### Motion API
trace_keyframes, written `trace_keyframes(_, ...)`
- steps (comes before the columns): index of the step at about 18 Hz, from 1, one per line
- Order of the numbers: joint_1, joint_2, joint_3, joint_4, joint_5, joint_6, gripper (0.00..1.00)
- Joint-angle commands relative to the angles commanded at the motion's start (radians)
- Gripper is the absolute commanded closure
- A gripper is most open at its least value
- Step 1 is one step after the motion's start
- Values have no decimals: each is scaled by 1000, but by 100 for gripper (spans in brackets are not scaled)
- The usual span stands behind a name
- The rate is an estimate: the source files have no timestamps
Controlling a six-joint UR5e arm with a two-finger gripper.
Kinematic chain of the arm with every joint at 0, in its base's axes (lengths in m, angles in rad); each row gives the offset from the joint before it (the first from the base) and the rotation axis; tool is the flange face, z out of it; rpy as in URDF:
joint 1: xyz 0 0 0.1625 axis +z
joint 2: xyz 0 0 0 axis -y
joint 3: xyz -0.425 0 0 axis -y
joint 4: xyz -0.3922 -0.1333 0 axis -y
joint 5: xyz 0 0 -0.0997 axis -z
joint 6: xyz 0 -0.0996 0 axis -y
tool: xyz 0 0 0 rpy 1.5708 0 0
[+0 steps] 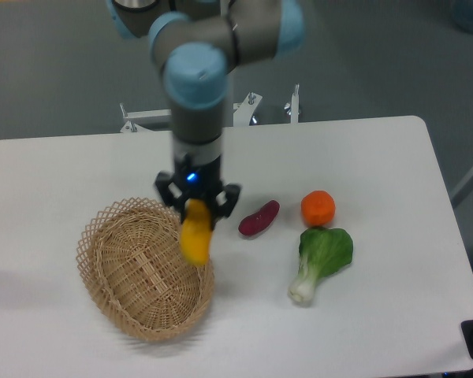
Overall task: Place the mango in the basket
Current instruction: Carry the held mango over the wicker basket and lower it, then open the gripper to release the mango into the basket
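- Arm (199, 71): my grey limb with pale blue joint caps comes down from the 12 o'clock edge of the view; a small blue light glows on the wrist just above the pincer.
- Pincer (197, 206): my two black fingers (229, 201) are clamped on the upper end of the mango, one at each side of it.
- Mango (195, 236): yellow, shading to orange at the top where I grip it. It hangs nearly upright, lifted off the table, over the basket's rim at about 2 o'clock of the basket.
- Basket (110, 236): oval, light tan wicker with an openwork rim, resting on the table at 7 o'clock from my pincer. Its visible floor shows only bare weave.
- Purple vegetable (258, 217): small and oblong, lying on the table just beside my pincer at 3 o'clock, tilted up to the right.
- Orange (318, 207): round, farther along at 3 o'clock, apart from the purple vegetable.
- Bok choy (322, 261): green leaves and a white stalk, lying at 6 o'clock of the orange, stalk end pointing down-left.
- Table (394, 173): white top bearing all of the above.
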State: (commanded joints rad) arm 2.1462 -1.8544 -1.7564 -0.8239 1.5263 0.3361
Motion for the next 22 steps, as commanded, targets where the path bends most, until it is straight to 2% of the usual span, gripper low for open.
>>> trace_keyframes(4, -41, -71, 26, 6, -2, -28, 43)
trace_keyframes(17, -78, -170, 31, 6, -6, -34, 38)
trace_keyframes(19, -78, -175, 31, 6, -6, -29, 30)
trace_keyframes(21, -83, -171, 32, 9, -6, -19, 10)
trace_keyframes(22, -83, -166, 35, 8, -6, -19, 4)
